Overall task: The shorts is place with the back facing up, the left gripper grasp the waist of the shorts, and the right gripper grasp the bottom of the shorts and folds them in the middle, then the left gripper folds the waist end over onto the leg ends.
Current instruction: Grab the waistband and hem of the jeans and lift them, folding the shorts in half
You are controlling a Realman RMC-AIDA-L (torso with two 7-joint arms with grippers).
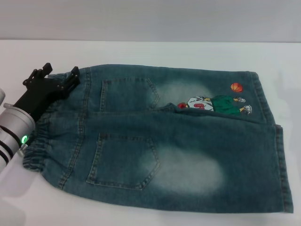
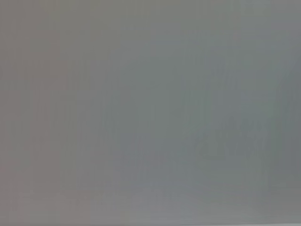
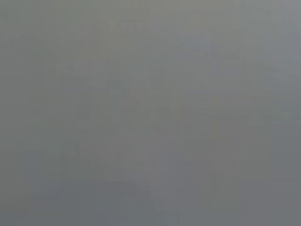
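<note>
Denim: my shorts (image 1: 164,141) lie flat, back pockets up, across the middle of the white counter (image 1: 141,52).
Waist: the ruffled waist of the shorts (image 1: 40,129) points to the counter's left edge.
Leg ends: the hems (image 1: 282,165) reach the right edge; the far leg carries a cartoon print (image 1: 216,104) and an orange ball (image 1: 236,87).
Fold: the near leg overlaps the far one along the middle.
Left claw (image 1: 59,75): mine, black, at the far-left corner of the waistband, above the fabric; its jaws stand spread, holding nothing that I can see.
Right claw: outside the head view.
Wrist views: plain grey, nothing to read.
</note>
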